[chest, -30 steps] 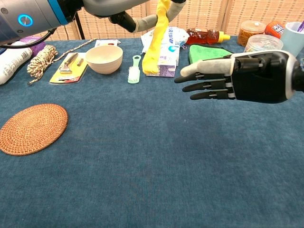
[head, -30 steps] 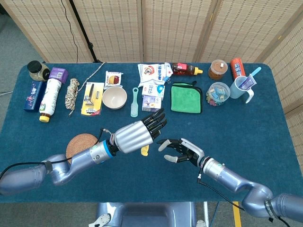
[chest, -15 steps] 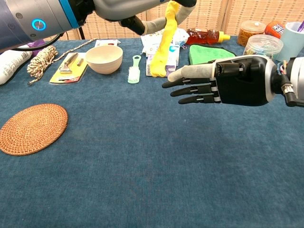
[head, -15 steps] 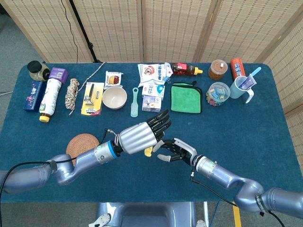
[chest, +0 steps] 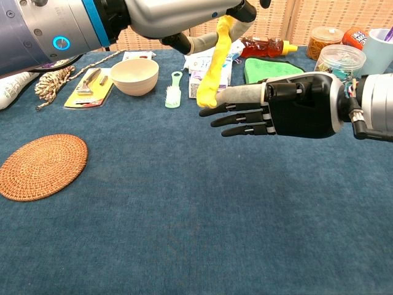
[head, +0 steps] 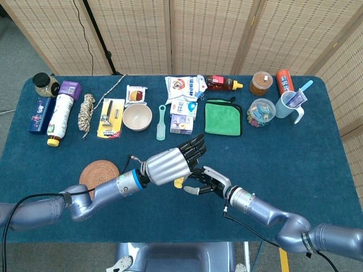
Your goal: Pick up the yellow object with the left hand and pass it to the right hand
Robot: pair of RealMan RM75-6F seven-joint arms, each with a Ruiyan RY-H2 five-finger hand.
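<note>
Spread across the frame, a dark blue table (head: 295,164), bounded at 12 o'clock by woven screen panels (head: 210,34).

Reaching in from 8 o'clock, the silver left arm (head: 85,198), ending in the left hand (head: 170,164), fingers closed around the top of the yellow object (chest: 216,58); object raised clear of the cloth, hanging long and limp above the table's middle, only its lower tip showing in the head view.

Entering from 4 o'clock, the right arm (head: 272,212), with the right hand (chest: 288,107) held wide, fingers (chest: 236,114) stretched flat and parted, gripping nothing. Lower end of the yellow object right at the tip of the right thumb in the chest view; actual contact impossible to tell.

Along the far edge, running from 9 toward 3 o'clock: a white bottle (head: 59,116) beside a blue box (head: 41,115), a coil of rope (head: 86,113), a carded tool on yellow backing (head: 111,118), a beige bowl (head: 137,117), a pale green brush (head: 161,123), white packets (head: 184,88), a folded green cloth (head: 223,117), a sauce bottle (head: 221,84), a clear tub (head: 261,111), a lidded jar (head: 261,83) and a pale blue mug (head: 290,105).

At 9 o'clock of the joined hands, lying flat, a round woven coaster (head: 97,173).
</note>
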